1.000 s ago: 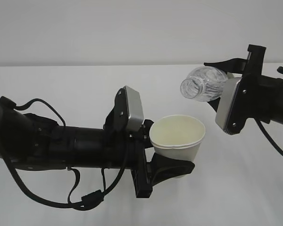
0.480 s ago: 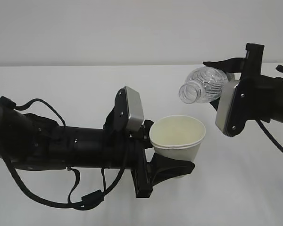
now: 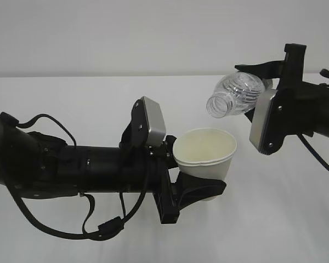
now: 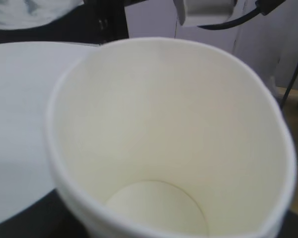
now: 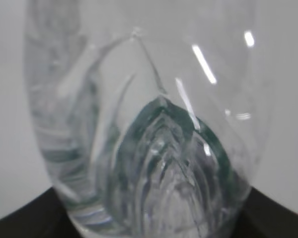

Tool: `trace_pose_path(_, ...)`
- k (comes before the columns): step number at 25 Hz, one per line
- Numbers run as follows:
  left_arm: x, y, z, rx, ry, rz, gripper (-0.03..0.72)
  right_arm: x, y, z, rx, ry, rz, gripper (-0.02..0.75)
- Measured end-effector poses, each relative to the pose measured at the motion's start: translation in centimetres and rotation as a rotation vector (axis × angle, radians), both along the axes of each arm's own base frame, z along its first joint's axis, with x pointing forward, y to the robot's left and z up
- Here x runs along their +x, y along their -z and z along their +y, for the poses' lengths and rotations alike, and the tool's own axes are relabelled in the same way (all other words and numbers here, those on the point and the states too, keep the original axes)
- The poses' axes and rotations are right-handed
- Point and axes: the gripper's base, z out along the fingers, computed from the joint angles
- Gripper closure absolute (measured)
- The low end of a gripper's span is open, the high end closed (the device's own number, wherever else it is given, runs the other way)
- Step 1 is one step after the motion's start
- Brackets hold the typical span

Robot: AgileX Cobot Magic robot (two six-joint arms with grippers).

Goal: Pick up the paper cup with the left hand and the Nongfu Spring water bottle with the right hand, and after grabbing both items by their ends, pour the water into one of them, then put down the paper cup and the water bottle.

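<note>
White table (image 3: 55,93) under a pale grey wall (image 3: 153,33), both arms held above the surface. Left hand (image 3: 194,183) reaches in from the left edge, jaws clamped around the paper cup (image 3: 204,156) low on its body; light-grey plate (image 3: 153,121) sits on top of the wrist, black cables (image 3: 55,227) looping below. Cup is roughly upright, mouth tipped slightly toward the camera, rim a bit out of round. Left wrist view looks straight into the cup (image 4: 164,134): cream inside, bottom looks dry, can't make out any water. Up and right of the cup, the Nongfu Spring water bottle (image 3: 236,95) lies near horizontal, open neck pointing left and slightly down, just above and right of the cup rim, not touching it. Right hand (image 3: 263,82) grips the bottle at its base end. Right wrist view is filled by the clear ribbed bottle (image 5: 144,124), green tint showing through.
</note>
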Motion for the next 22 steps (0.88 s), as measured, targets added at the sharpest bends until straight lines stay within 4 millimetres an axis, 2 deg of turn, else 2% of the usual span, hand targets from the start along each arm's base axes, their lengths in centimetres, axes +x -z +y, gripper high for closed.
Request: trace_pose_path(22,0.15,-0.06,0.01,-0.008,-0.018,0.006,0.256,0.18,-0.23,0.0,-0.069,-0.013,-0.058,0.282)
